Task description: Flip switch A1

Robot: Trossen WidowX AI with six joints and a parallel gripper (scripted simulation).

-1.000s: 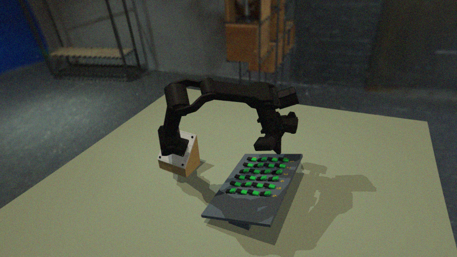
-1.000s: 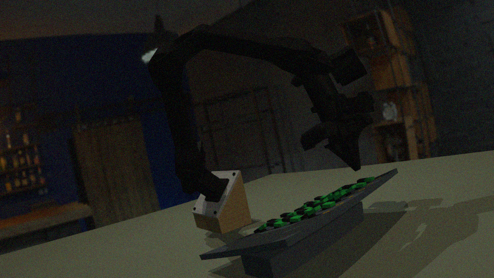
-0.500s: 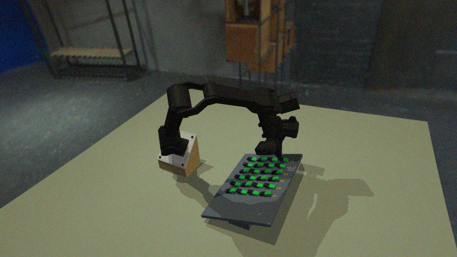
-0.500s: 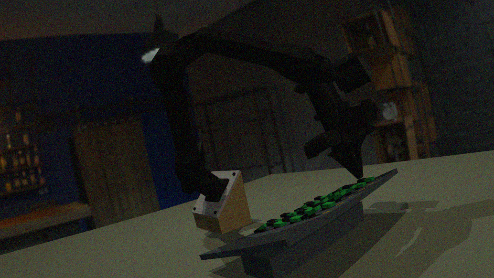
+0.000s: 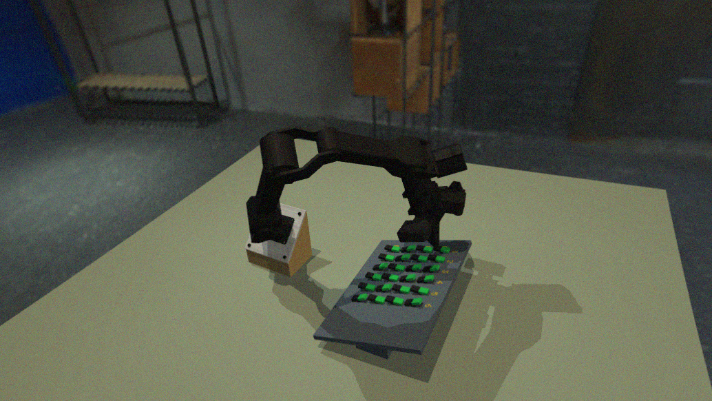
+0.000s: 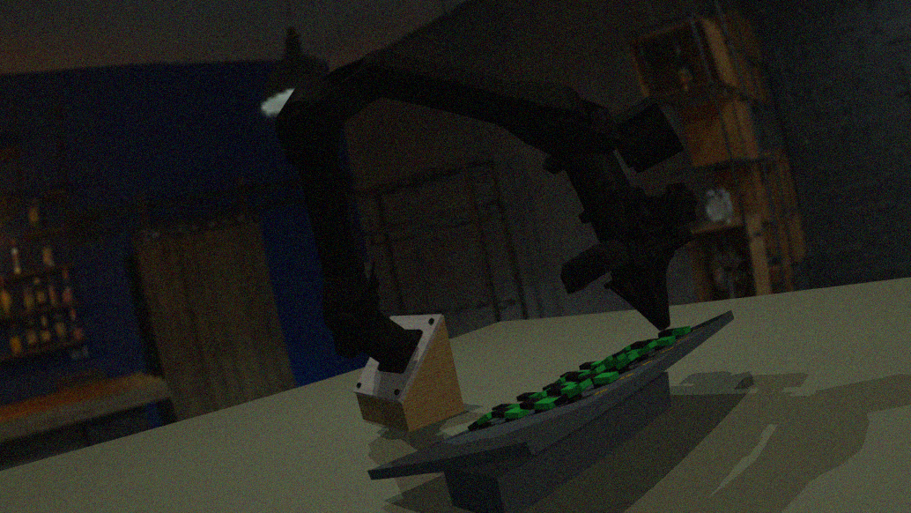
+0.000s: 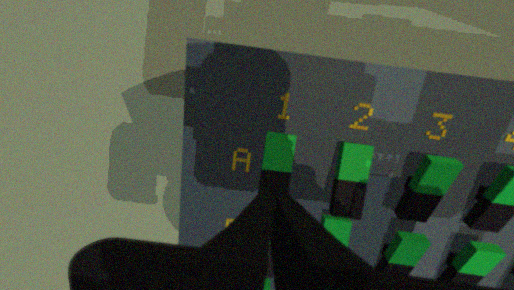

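The tilted grey switch panel [image 5: 368, 326] [image 6: 440, 453] [image 7: 325, 95] carries rows of rocker switches, each half green and half black. Switch A1 [image 5: 445, 249] [image 6: 680, 330] [image 7: 279, 152] is at the panel's far corner; its green half lies on the far side, beside the printed 1. My gripper [image 5: 436, 244] [image 6: 663, 327] [image 7: 272, 196] is shut and empty, its tips together at A1's black half, on the side nearer the arm. They look to be touching it or just above it. The fingers hide part of that half, so its exact tilt is unclear.
Switch A2 [image 7: 354, 162] stands right of the tips in the wrist view, with A3 [image 7: 432, 180] beyond. The fingers cover most of B1; B2 [image 7: 337, 229] shows beside them. The arm's wooden base block [image 5: 301, 244] [image 6: 436, 395] stands on the table [image 5: 598, 233].
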